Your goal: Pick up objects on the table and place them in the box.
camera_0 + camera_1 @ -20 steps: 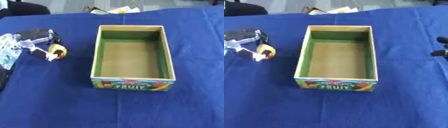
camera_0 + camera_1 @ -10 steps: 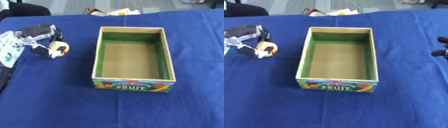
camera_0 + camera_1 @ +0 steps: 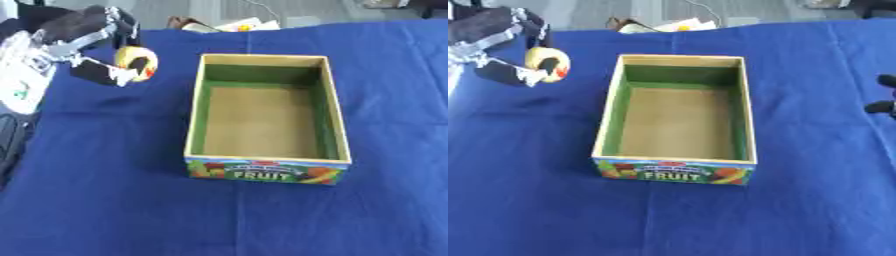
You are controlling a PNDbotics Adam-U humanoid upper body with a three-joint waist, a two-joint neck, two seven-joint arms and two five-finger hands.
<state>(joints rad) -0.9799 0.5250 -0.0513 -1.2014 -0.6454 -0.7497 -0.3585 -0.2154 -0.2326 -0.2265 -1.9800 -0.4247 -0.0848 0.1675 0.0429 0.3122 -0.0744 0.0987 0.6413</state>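
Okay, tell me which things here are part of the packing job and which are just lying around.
Part of the job:
- yellow round object, pinched in the left hand, lifted left of the box
- FRUIT box, nothing in it
- right hand, at the right edge

Just lying about:
- papers beyond the table's far edge
- blue tablecloth

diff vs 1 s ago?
The left robot hand, shut on the small yellow object, has risen off the cloth and edged toward the box. The box sits empty as before; the right robot hand remains at the right edge.
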